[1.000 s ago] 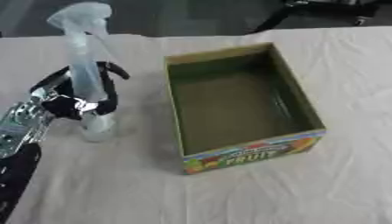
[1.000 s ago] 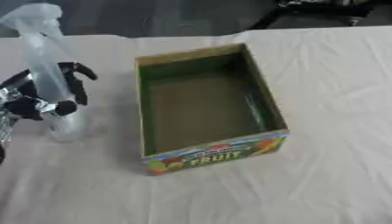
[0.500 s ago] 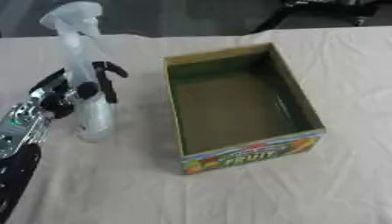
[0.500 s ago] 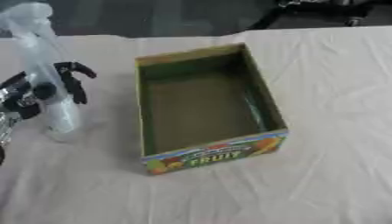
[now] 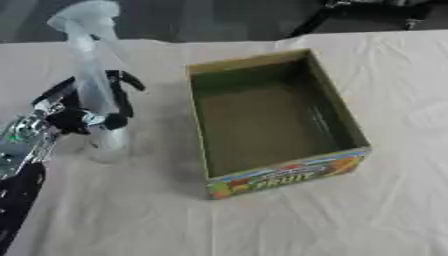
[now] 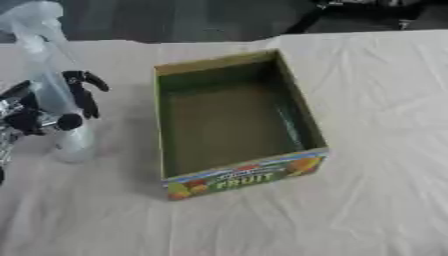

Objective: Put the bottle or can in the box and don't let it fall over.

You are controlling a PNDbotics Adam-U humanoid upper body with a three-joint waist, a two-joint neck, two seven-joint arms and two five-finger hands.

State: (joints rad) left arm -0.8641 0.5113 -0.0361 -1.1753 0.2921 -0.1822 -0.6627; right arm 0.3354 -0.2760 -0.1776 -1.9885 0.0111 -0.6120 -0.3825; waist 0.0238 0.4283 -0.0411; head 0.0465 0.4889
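A cream cloth (image 5: 367, 210) covers the bench (image 6: 398, 47), creased and rumpled in soft folds, most of all along the right side and the near edge. Beyond the far edge lies a dark grey floor (image 5: 210, 20). At the top right, black legs of some stand or frame (image 5: 367, 10) reach down toward the cloth's far edge; what they belong to cannot be made out.
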